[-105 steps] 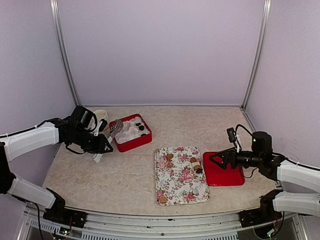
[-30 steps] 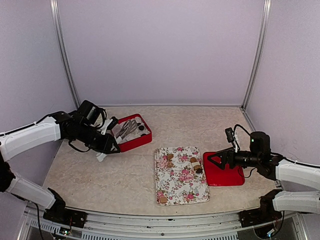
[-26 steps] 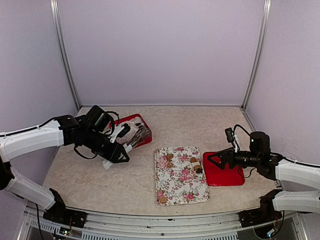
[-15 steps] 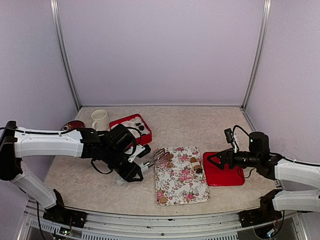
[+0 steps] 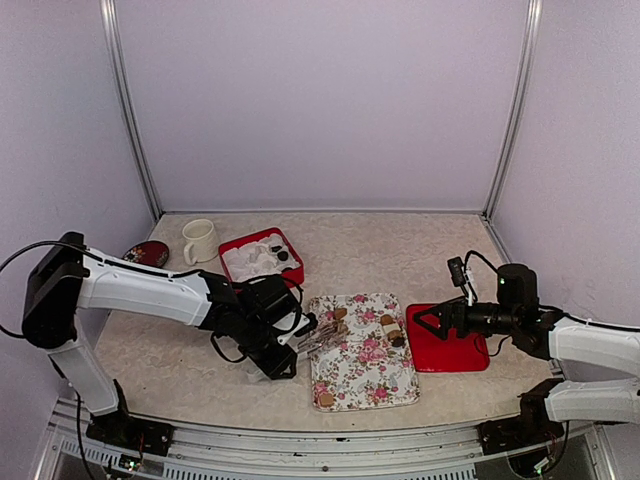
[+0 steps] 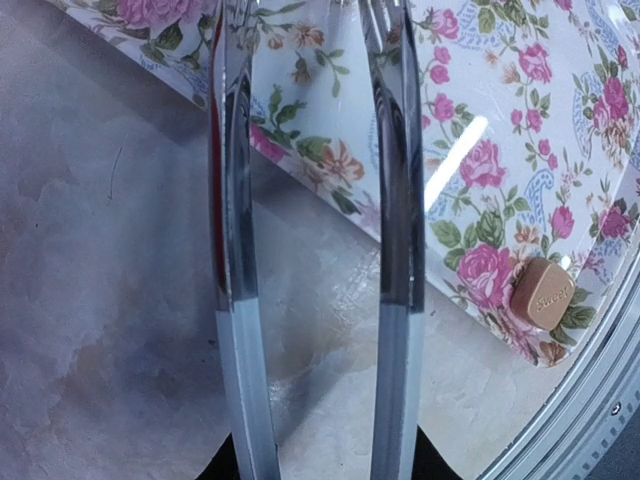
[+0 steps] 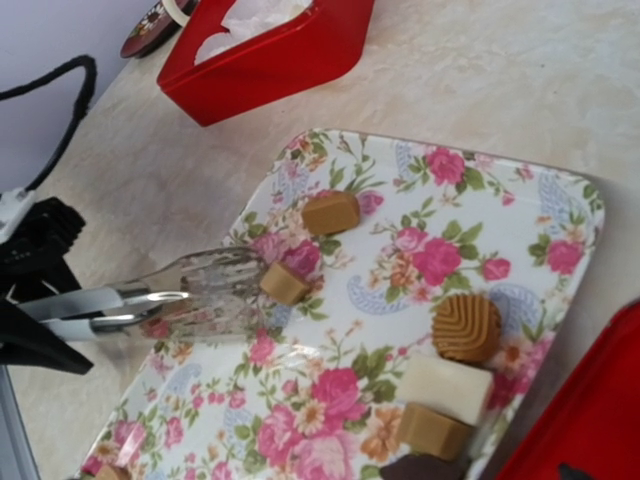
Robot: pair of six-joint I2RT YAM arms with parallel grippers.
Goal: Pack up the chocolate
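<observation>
Near rim of bench [image 5: 200,400]: floral tray [image 5: 352,385] lay with its near edge close along the rim. One tan chocolate [image 5: 325,398] sat alone at the tray's near-left corner, just inside the raised lip.

Left of the tray: left tool [image 5: 288,348] was clamped on a pair of tongs [image 7: 190,300], low over the bench. The tongs crossed the tray's left edge, their arms a little apart. The tips ended right at a small tan piece [image 7: 285,283]; whether they touched it could not be told.

On the tray: a tan cube [image 7: 331,212] just beyond the tips, toward the far-left corner. Toward the right edge were a ridged round piece [image 7: 467,326], a cream block [image 7: 447,388] and another tan piece [image 7: 432,430], bunched close together.

Right of the tray: red lid [image 5: 460,355] lay flat, its left edge just beside the tray's right edge; no gap could be made out. Right tool [image 5: 425,320] hovered over the lid's left side, fingers wide apart, holding nothing.

A strip of bare bench ran between the tray's far edge and the red box [image 5: 250,285].

Far left: the red box held a white liner and two dark pieces [image 5: 283,255]. The mug [image 5: 200,240] stood just beside the box, on its left. A dark red disc [image 5: 147,253] lay near the left wall.
</observation>
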